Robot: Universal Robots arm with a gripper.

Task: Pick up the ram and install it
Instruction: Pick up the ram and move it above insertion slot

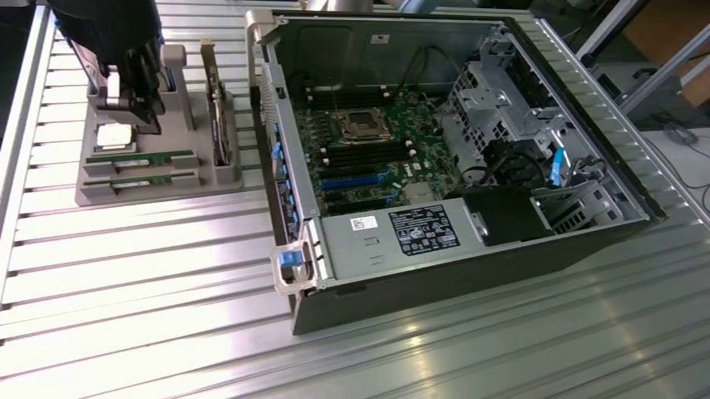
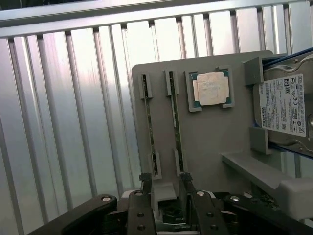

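A: Ext. view first. What's being shown?

B: The gripper (image 1: 133,112) is being held over the grey tray (image 1: 155,189) at the ext. view's left, well apart from the open PC case (image 1: 466,249). A ram stick (image 1: 139,156) and a second ram stick (image 1: 139,177) are being carried side by side in the tray, near the processor (image 1: 115,137). A hard drive (image 1: 222,116) is being stood on edge beside them. Neither stick is being touched.

A: And the board?

B: The motherboard (image 1: 383,145) is being housed in the case. Its black ram slots (image 1: 361,158) are being left empty, so nothing's installed yet.

A: Wrist view?

B: The fingers (image 2: 146,196) are being held apart, w/ nothing clamped. Both sticks are being seen edge-on, just beyond the tips.

A: Step in hand?

B: Judged as the approach for the pick. Which stick is being aimed at can't be told. A grasp would call for the jaws being lined up across one stick's thin edge, between the tray's end blocks, w/o the neighbour being nudged.
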